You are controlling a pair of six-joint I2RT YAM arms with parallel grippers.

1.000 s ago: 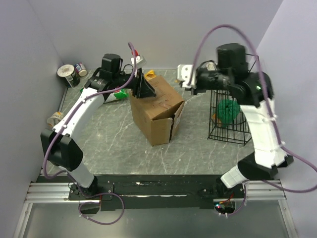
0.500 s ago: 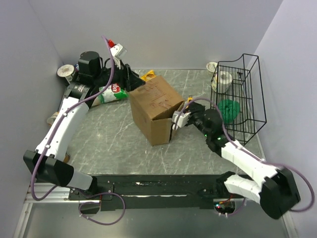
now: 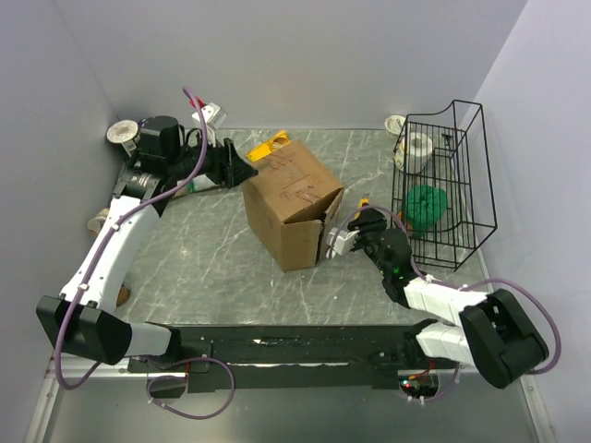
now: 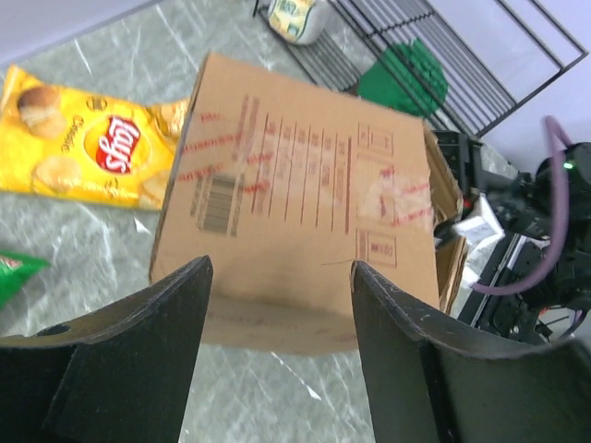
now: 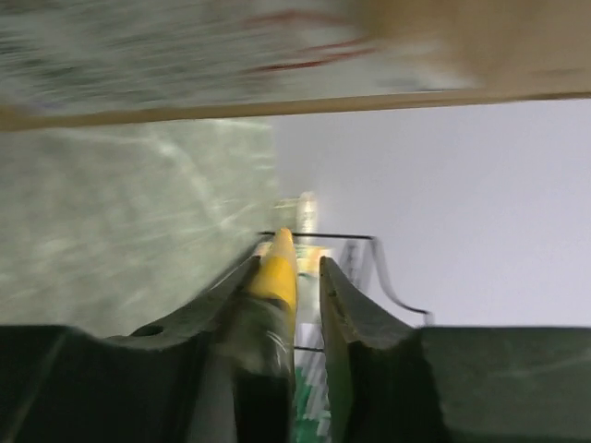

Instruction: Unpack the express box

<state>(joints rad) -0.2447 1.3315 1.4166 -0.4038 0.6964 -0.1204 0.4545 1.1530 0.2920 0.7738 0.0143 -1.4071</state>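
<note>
Box unpacking, both arms repositioned.
Express box (image 3: 291, 198) lies mid-counter (image 3: 212, 249); left tool (image 4: 280, 269), now withdrawn behind it, gapes empty; right tool (image 5: 288, 263), lowered beside its open flap, has a yellow item (image 5: 277, 272) between its opening fingers, so contents likely come next.

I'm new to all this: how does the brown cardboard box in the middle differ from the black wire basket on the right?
The express box is brown cardboard with solid walls that hide its contents; the wire basket is black and see-through, showing a green object and a pale roll. The box sits mid-table, the basket by the right wall. Both rest on the grey table.
</note>
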